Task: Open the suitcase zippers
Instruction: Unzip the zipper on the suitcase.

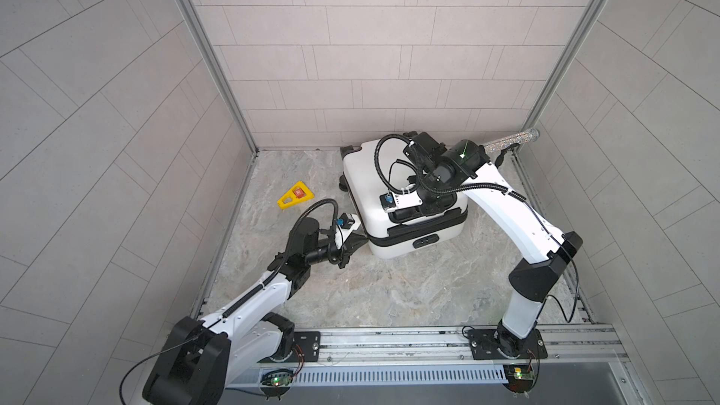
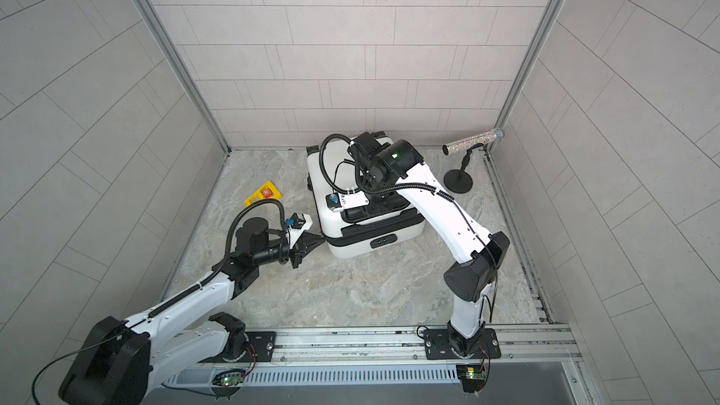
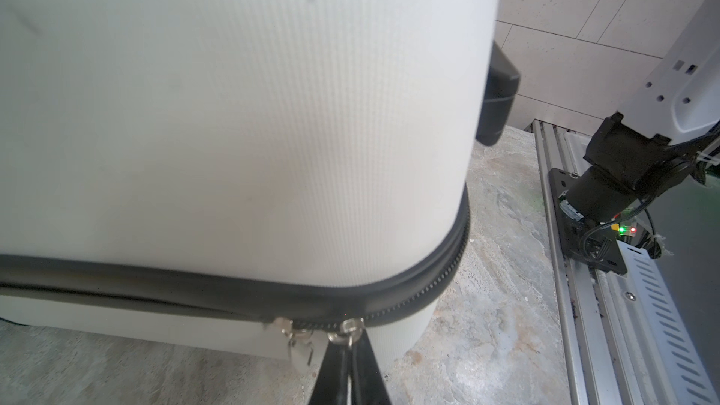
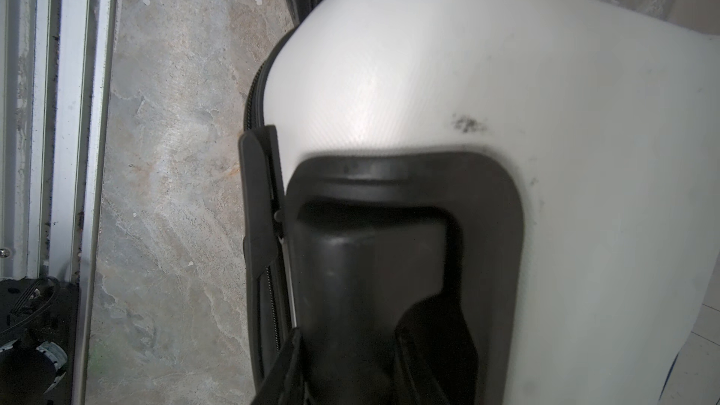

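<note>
The white suitcase (image 1: 362, 177) (image 2: 331, 177) lies flat at the back of the floor, with its black zipper track (image 3: 409, 294) (image 1: 413, 234) running round the middle seam. Two silver sliders sit side by side at the near left corner. My left gripper (image 3: 352, 346) (image 1: 364, 234) (image 2: 322, 238) is shut on the pull of one slider (image 3: 350, 329). The other pull (image 3: 298, 344) hangs free beside it. My right gripper (image 4: 358, 368) reaches down onto the top shell, its fingers (image 4: 286, 368) closed on either side of the black handle (image 4: 370, 286).
A yellow wedge holding a red block (image 1: 294, 196) (image 2: 262, 194) lies left of the suitcase. A glittery tube (image 2: 473, 141) on a black stand (image 2: 457, 181) is at the back right. Tiled walls close three sides; the aluminium rail (image 1: 389, 340) runs along the front.
</note>
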